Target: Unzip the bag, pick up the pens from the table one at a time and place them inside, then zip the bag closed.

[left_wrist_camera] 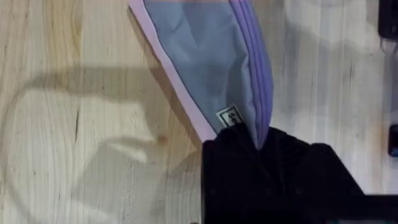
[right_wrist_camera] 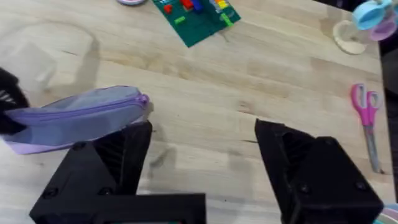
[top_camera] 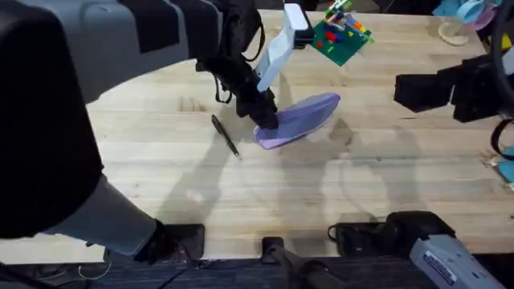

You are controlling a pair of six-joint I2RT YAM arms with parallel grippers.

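Lavender bag [top_camera: 299, 119] at frame centre is pinched at its near end by the left gripper [top_camera: 265, 116]; the right gripper [right_wrist_camera: 202, 168] hangs spread.

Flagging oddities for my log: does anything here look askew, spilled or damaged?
Nothing looks spilled or damaged. The bag is tipped up at the end pinched by the left gripper, its far end low toward the table. The pen lies loose beside it; the right gripper is open, holding nothing.

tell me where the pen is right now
In the overhead view the pen lies on the table, just left of the bag, near the left gripper.
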